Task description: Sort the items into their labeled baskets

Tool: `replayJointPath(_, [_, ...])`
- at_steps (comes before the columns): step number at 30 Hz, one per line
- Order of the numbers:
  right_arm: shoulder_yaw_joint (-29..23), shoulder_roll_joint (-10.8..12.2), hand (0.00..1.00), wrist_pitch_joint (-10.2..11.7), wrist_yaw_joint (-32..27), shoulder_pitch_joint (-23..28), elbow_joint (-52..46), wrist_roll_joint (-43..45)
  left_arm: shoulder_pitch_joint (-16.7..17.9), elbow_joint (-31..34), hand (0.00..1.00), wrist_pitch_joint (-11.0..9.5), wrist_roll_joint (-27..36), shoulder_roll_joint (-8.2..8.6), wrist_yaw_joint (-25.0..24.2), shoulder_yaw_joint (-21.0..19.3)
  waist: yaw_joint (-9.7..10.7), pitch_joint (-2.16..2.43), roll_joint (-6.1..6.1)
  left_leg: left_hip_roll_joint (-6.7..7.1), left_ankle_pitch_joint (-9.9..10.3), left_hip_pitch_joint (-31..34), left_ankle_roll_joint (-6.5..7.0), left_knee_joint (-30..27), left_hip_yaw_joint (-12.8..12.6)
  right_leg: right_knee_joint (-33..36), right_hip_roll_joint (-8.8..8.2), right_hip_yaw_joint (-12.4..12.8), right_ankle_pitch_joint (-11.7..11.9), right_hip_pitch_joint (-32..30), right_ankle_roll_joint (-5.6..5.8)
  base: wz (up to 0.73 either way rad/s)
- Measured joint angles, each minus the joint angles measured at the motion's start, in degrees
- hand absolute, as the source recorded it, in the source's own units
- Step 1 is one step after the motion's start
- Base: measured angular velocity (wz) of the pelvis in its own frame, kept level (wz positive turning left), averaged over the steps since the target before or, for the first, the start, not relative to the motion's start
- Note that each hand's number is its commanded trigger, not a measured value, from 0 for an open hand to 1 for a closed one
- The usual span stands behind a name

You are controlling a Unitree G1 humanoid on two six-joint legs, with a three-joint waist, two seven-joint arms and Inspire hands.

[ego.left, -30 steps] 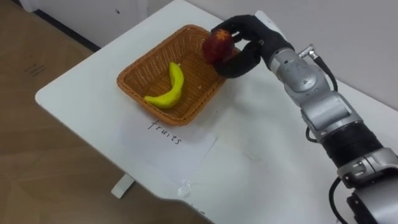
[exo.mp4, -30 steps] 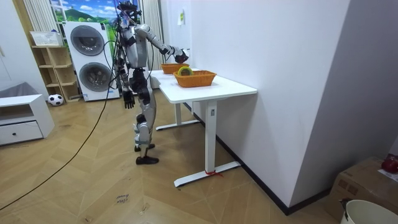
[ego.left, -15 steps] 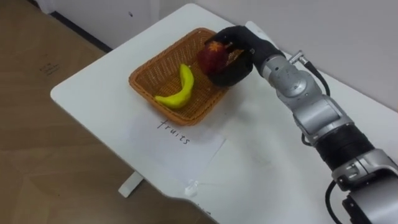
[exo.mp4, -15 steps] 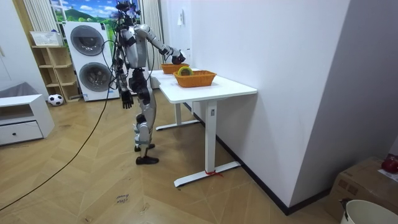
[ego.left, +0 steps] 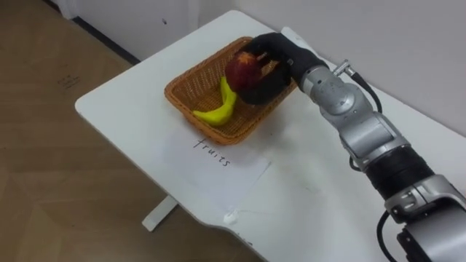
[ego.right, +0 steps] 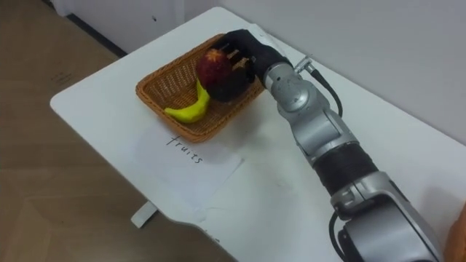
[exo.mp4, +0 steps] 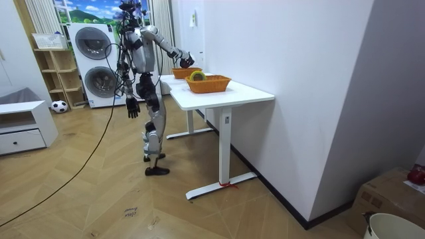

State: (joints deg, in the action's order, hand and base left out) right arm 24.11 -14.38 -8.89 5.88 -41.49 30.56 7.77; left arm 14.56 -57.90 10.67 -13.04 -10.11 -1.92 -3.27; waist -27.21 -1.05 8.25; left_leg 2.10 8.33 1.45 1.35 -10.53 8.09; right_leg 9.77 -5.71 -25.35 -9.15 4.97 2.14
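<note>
Left eye view: right hand point(ego.left: 275, 55), curled round the apple point(ego.left: 238, 70), has moved over the basket point(ego.left: 188, 89).

Apples: one. You'll find the apple point(ego.left: 240, 70) inside the curled fingers point(ego.left: 258, 45) of the right hand point(ego.left: 280, 69).
Bananas: one. The banana point(ego.left: 218, 109) lies just below those fingers.
Baskets: two. The fruit basket point(ego.left: 186, 91) sits under the fingers, and in the room view the second basket point(exo.mp4: 211, 84) stands beside it, on the side away from them.
Paper sheets: one. The paper sheet point(ego.left: 218, 156) lies flat, near the fingers, just past the fruit basket's rim.
Tables: one. The white table point(exo.mp4: 232, 95) carries it all.
Hands: two. The left hand point(exo.mp4: 133, 107) hangs well apart from the right's fingers.
Washing machines: two point(exo.mp4: 93, 41), one above the other, far behind.
Balls: one ball point(exo.mp4: 60, 105) lies on the floor.
</note>
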Motion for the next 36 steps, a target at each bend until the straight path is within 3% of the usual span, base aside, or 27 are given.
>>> replayJointPath(23, [-0.07,-0.02,0.0,0.06,-0.33,0.0,-0.01,-0.56,-0.49,0.14,0.0,-0.23,0.03,-0.03,-1.04,-0.58,0.22,-0.21,0.13,0.52,0.05,0.0,0.16,-0.04,-0.08,-0.06,-0.23,-0.15,0.0,0.01,0.0,0.0])
replayJointPath(30, [-0.17,-0.31,0.0,0.07,-0.78,0.0,0.67,-0.51,-1.2,0.47,0.0,-0.24,-0.13,-0.04,-0.91,-1.05,0.48,-0.17,0.7,0.58,0.06,0.02,0.18,-0.22,0.03,-0.04,-0.21,-0.1,-0.01,-0.01,0.03,0.01])
replayJointPath(32, [-0.71,-0.42,0.0,0.1,-0.78,-0.02,0.59,-0.51,-1.41,0.5,0.0,-0.29,-0.11,-0.04,-0.89,-1.05,0.79,-0.12,0.78,0.53,0.07,0.0,0.2,-0.27,0.02,0.0,-0.26,0.01,-0.01,0.0,0.03,0.03])
replayJointPath(36, [-1.19,-1.55,0.0,0.15,-0.87,-0.15,-0.97,0.1,-2.02,0.67,0.0,-0.28,-0.29,-0.57,-0.83,-1.03,3.51,-0.11,0.73,0.51,0.11,0.04,0.26,-0.37,0.02,0.05,-0.42,0.12,-0.02,-0.01,0.03,0.01])
